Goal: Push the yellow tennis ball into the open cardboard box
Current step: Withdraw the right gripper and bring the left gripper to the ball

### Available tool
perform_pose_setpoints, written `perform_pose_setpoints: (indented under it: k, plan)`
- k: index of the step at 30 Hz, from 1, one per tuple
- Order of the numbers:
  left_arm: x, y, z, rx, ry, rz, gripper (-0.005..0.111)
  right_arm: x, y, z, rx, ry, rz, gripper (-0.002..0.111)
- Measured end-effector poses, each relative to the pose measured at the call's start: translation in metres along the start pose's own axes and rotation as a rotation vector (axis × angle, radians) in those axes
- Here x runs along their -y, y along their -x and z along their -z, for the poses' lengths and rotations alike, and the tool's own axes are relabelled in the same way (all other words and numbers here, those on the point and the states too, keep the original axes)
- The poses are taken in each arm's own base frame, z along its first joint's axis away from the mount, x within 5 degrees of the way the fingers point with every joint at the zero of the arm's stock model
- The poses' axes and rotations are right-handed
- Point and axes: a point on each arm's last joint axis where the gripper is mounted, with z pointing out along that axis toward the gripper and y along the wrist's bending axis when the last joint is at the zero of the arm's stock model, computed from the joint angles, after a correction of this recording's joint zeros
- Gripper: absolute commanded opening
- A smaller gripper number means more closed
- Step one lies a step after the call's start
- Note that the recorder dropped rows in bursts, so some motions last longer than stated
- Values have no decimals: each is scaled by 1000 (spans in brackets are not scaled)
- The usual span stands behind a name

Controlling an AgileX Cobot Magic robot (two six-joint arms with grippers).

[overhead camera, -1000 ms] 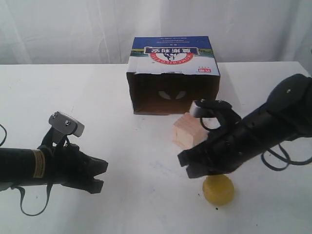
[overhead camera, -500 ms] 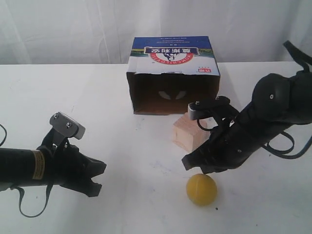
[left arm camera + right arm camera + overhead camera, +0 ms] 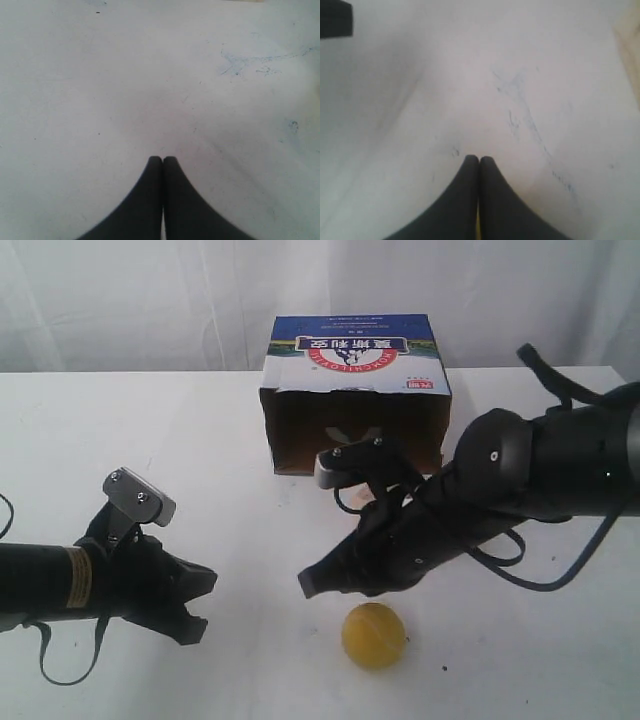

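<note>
On near side of table [image 3: 250, 670]: yellow tennis ball [image 3: 374, 636] sits on wrong side of my right gripper [image 3: 310, 583].
Risk, imo: open cardboard box [image 3: 355, 370] is on the far side w/ my forearm btwn it & the ball, so any sweep from this spot nudges the ball away from the box, maybe off the table. It's round, so a glancing touch sends it sideways. It's barely in my right wrist cam, so I'd be aiming nearly blind. Ball lies near my tips on the camera side, not touching. Right fingers pressed together, nothing held. Left gripper [image 3: 203, 602] likewise closed, well apart.
</note>
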Motion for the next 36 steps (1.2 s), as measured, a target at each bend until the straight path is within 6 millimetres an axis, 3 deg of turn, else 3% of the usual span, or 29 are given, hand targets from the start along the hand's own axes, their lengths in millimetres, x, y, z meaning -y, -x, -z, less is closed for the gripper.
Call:
perform_pose_setpoints:
  k: [7,12,22,36]
  plan:
    - [0,5,0,58,-2,22,0,-7,26,16,133,-5,28,0]
    - [8,15,1,164,-82,22,0,-9,20,21,58,-7,84,0]
    - [56,15,-9,143,-198,-167,0,5,16,22,10,-154,113,0]
    - [49,5,-12,29,-102,-173,0,9,13,25,-27,-198,115,0]
